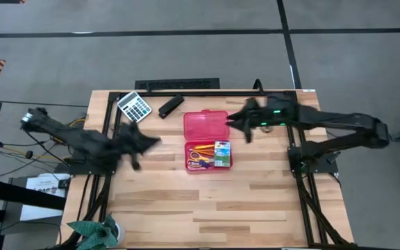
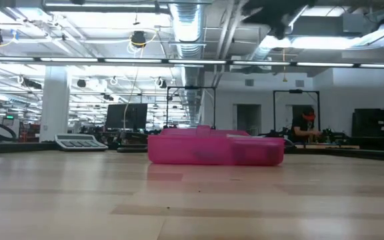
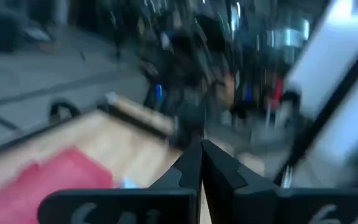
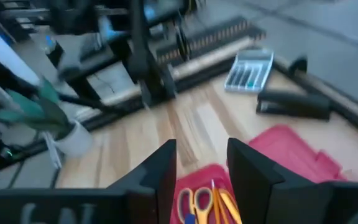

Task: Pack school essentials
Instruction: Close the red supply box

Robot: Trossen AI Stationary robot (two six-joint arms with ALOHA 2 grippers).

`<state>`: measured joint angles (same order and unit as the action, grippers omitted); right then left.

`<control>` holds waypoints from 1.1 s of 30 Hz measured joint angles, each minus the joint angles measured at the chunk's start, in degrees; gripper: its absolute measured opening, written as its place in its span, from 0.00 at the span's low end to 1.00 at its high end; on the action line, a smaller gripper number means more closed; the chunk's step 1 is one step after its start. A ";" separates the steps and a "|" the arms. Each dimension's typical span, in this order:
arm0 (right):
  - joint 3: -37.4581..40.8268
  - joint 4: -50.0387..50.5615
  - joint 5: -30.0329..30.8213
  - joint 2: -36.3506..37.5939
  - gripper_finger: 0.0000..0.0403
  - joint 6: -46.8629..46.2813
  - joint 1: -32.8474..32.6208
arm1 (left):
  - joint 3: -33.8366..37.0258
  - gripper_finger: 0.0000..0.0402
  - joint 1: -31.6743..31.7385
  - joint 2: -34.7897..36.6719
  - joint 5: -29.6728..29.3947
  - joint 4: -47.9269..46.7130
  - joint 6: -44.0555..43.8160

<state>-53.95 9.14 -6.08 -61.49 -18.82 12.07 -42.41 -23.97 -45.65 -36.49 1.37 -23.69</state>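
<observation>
Here the pink pencil case (image 1: 207,139) serves as the landmark: it lies open near the middle of the wooden table (image 1: 207,201), its lid (image 1: 205,125) folded back toward the far edge and its tray (image 1: 189,165) toward the near edge.

Well to the left of the case, the left gripper (image 1: 143,144) hangs over the table, clear of everything; in its own wrist view the two dark fingers (image 3: 188,171) are pressed together with nothing between them. Beyond it, toward the far left corner from the case, lies the grey calculator (image 1: 134,106), and between the calculator and the case lid lies the black stapler (image 1: 171,105), set at a slant.

Inside the tray sit the school essentials: the yellow-handled scissors (image 1: 198,155) and the orange pencils (image 1: 205,148) on its left side, and the green-and-white packet (image 1: 222,153) on its right side. The right wrist view shows the scissors' handles and the pencils in the tray.

Just to the right of the lid, the right gripper (image 1: 233,122) hovers, its fingers (image 4: 248,169) standing apart and holding nothing.

In the low view the case is a pink box on the tabletop, with the calculator off to its left.
</observation>
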 joint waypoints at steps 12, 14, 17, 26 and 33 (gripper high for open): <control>-0.02 5.21 0.37 14.55 0.35 6.66 4.38 | 0.53 0.00 0.23 8.49 -13.87 -4.76 -8.79; -0.02 8.86 0.73 14.72 0.35 9.28 5.06 | 1.72 0.00 0.42 3.54 -13.84 -4.13 -12.08; 0.00 14.63 1.33 13.30 0.35 9.96 9.16 | 3.23 0.00 2.53 -5.70 -11.59 -1.25 -19.19; 3.38 18.02 -7.43 0.16 0.44 18.16 28.68 | 3.19 0.00 9.24 -31.53 9.98 16.33 -29.24; 6.23 8.45 -11.91 -15.36 0.51 21.16 39.92 | 3.19 0.00 9.73 -43.67 19.16 20.90 -36.36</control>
<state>-47.72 17.59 -18.00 -76.85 2.33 52.00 -39.22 -14.24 -89.32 -17.33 22.27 -60.05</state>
